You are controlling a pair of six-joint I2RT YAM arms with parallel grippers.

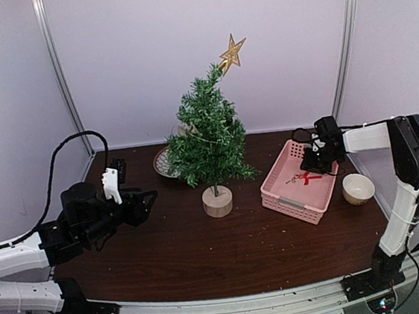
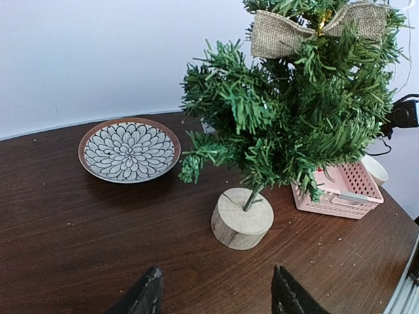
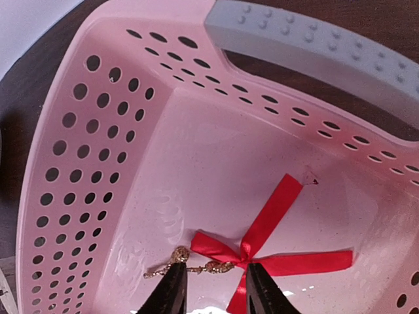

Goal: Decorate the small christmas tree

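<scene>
Left claw (image 2: 216,282) apart from christmas tree (image 2: 294,111)

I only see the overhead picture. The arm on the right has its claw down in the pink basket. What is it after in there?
Observer: Its wrist camera shows a red ribbon bow on the floor of the basket. The right gripper stands open near its knot.
Visitor: Anything else in there?
Observer: A small gold chain lies beside the bow and runs up to the knot.
Visitor: Is the star the only thing on the tree?
Observer: No. The left wrist camera shows a burlap bow high in the branches.
</scene>
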